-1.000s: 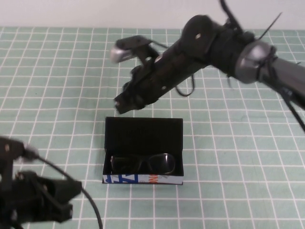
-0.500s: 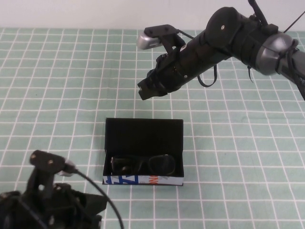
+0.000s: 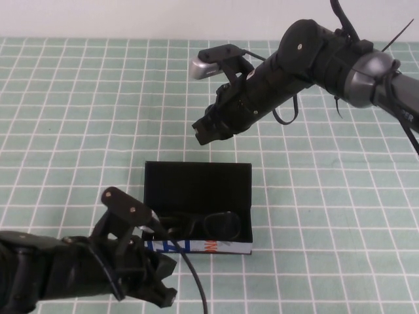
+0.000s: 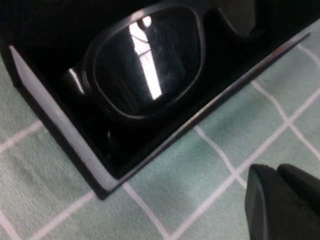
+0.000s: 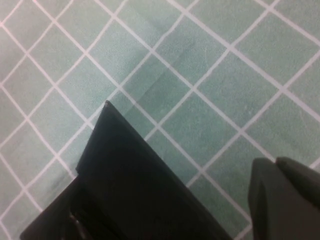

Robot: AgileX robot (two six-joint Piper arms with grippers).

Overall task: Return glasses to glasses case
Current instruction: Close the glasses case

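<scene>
Robot test bench in a laboratory-type setting: a flat table covered by a pale green mat (image 3: 78,118) ruled with a white grid, backed by a plain white wall (image 3: 131,16). Two black cabled arms work over it, the right gripper (image 3: 206,131) beyond an open glasses case (image 3: 196,186), the left gripper (image 3: 160,288) just in front of it, glasses (image 3: 200,224) inside

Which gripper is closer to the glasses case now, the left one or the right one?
The left. The left gripper sits just in front of the glasses case, by its front-left corner. The right gripper hovers beyond its raised lid, shut.
</scene>
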